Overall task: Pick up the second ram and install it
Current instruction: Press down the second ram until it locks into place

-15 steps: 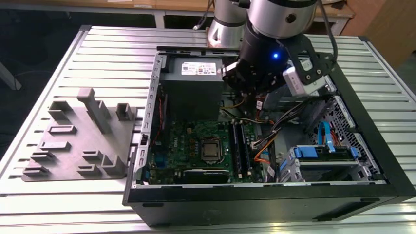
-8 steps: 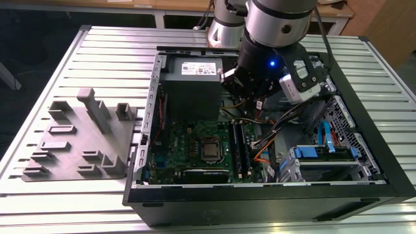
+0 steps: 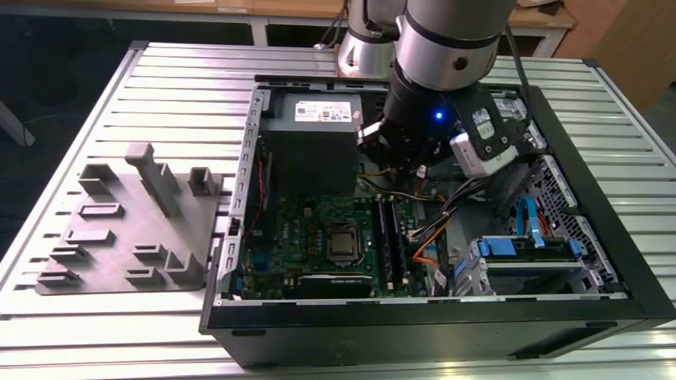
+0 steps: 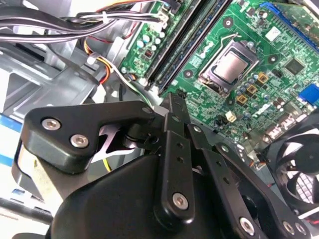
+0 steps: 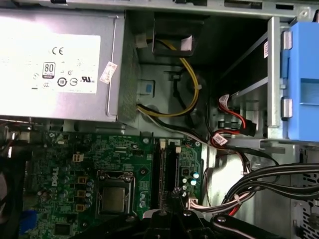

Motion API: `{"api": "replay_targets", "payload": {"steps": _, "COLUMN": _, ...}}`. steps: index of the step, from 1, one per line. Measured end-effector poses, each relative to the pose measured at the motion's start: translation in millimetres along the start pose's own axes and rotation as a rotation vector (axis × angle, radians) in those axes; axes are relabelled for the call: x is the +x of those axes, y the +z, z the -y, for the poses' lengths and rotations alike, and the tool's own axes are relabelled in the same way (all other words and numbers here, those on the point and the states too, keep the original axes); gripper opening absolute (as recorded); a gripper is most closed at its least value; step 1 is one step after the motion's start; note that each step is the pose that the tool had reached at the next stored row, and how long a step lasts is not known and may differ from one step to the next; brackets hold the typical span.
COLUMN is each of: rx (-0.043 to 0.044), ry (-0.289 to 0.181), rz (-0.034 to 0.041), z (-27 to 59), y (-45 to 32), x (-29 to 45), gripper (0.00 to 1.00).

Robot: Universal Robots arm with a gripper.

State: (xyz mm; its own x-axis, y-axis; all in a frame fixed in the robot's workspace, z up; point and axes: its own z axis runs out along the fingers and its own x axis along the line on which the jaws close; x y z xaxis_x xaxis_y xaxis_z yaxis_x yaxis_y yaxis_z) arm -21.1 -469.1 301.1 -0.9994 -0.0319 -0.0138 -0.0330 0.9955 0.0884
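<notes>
Below the gripper [image 4: 172, 107], second ram [image 4: 192, 42] slotted.

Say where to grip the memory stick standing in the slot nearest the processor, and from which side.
Grip the memory stick by its top long edge, pinching across its flat faces and coming straight down. It stands on edge on the motherboard with the other stick close beside it, so a side approach looks blocked.
</notes>
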Motion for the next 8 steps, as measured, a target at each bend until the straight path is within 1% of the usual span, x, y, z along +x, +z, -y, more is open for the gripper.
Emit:
{"api": "replay_targets", "payload": {"steps": 1, "rx": 0.0016, "ry": 0.0, "rz": 0.0, "z": 0.2, "y": 1.6, "x": 0.1, "gripper": 0.07}}
{"api": "replay_targets", "payload": {"steps": 3, "rx": 0.0122, "ry": 0.0, "rz": -0.0011, "z": 0.3, "y": 3.1, "x": 0.1, "gripper": 0.07}}
{"api": "replay_targets", "payload": {"steps": 4, "rx": 0.0161, "ry": 0.0, "rz": -0.0014, "z": 0.4, "y": 4.2, "x": 0.1, "gripper": 0.07}}
{"api": "replay_targets", "payload": {"steps": 5, "rx": 0.0182, "ry": 0.0, "rz": -0.0016, "z": 0.5, "y": 5.8, "x": 0.2, "gripper": 0.07}}
{"api": "replay_targets", "payload": {"steps": 8, "rx": 0.0187, "ry": 0.0, "rz": -0.0015, "z": 1.0, "y": 11.2, "x": 0.5, "gripper": 0.07}}
